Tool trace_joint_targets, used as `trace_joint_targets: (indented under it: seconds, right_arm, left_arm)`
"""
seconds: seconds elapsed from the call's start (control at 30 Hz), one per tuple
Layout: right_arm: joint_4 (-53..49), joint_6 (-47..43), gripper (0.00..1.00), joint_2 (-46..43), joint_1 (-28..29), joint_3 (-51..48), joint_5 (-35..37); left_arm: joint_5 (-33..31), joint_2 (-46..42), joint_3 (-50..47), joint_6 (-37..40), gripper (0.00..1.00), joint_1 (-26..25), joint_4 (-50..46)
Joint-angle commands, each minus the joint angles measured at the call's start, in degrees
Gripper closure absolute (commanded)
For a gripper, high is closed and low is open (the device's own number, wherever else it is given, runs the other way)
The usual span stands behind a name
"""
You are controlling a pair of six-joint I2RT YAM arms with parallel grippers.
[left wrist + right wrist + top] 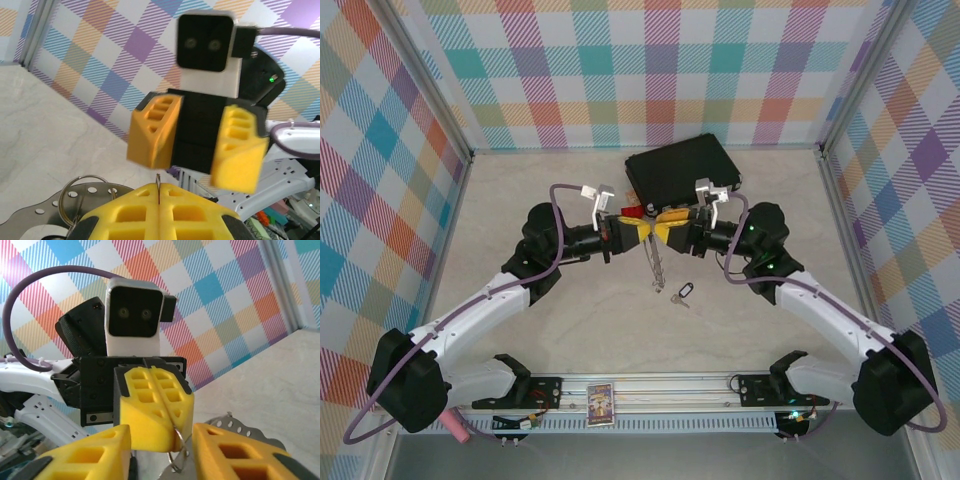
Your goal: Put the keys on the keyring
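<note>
My left gripper (pixel 159 194) is shut on the thin wire of the keyring (pixel 177 456), whose edge sticks up between the yellow fingertips. My right gripper (pixel 162 457) faces it tip to tip, open, with its fingers on either side of the left fingertips and gripping nothing. From above, the left gripper (pixel 640 233) and the right gripper (pixel 663 229) meet above the table's middle. A flat metal piece with small holes (pixel 240 429) hangs at the ring and dangles as a slim strip (pixel 655 264). I cannot tell if it is a key. The silver key with a black oval head (pixel 682 293) lies on the table.
A black case (pixel 680 168) lies at the back centre, just behind the grippers. A small red tag (pixel 632 212) sits beside the left gripper. Checked walls close the table on three sides. A small card (pixel 600 404) rests on the rail at the near edge.
</note>
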Motion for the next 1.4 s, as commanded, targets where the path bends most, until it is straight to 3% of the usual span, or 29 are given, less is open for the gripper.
trace_joint_targets:
  seconds: [0.0, 0.57, 1.03, 1.37]
  right_arm:
    - [-3.5, -3.6, 0.59, -3.6, 0.3, -0.5, 3.6]
    - [-13.9, -9.2, 0.5, -7.9, 0.3, -1.6, 11.0]
    - [-46.9, -13.7, 0.51, -3.3, 0.3, 1.2, 28.9]
    - [-55.7, -12.9, 0.56, 6.9, 0.3, 0.0, 29.0]
  left_arm:
    - [-1.1, -3.2, 0.4, 5.2, 1.0, 0.3, -1.4]
    - [-3.0, -5.2, 0.2, 14.3, 1.0, 0.2, -7.8]
    - [-7.6, -6.9, -2.2, 15.3, 1.0, 0.2, -7.1]
    - [-10.4, -7.1, -6.8, 14.1, 1.0, 0.2, -1.4]
